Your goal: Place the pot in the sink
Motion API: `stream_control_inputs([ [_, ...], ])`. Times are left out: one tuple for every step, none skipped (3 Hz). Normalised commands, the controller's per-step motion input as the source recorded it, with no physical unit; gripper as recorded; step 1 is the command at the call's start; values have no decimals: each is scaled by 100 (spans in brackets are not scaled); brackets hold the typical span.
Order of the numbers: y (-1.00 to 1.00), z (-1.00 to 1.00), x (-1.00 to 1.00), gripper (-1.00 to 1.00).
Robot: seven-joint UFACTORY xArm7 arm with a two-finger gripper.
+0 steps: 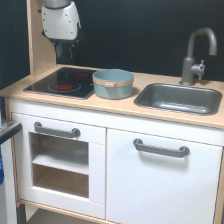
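The pot (113,83) is a squat light blue-grey pot with a tan rim band. It stands upright on the wooden countertop, at the right edge of the black stovetop (62,81). The sink (180,98) is a dark grey basin to the pot's right, with a grey curved faucet (196,52) behind it. My gripper (65,51) hangs from a white arm at the upper left, above the back of the stovetop, apart from the pot. Its dark fingers are small and blurred, so I cannot tell how they stand.
A wooden side panel (36,37) rises at the back left, right beside the gripper. The countertop (125,104) fronts white cabinet doors with grey handles (161,148). The stovetop has red rings. A dark wall lies behind.
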Motion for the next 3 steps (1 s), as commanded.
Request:
stream_control_inputs([
  [-12,100,27,88],
  [5,88,56,77],
  [2,70,33,100],
])
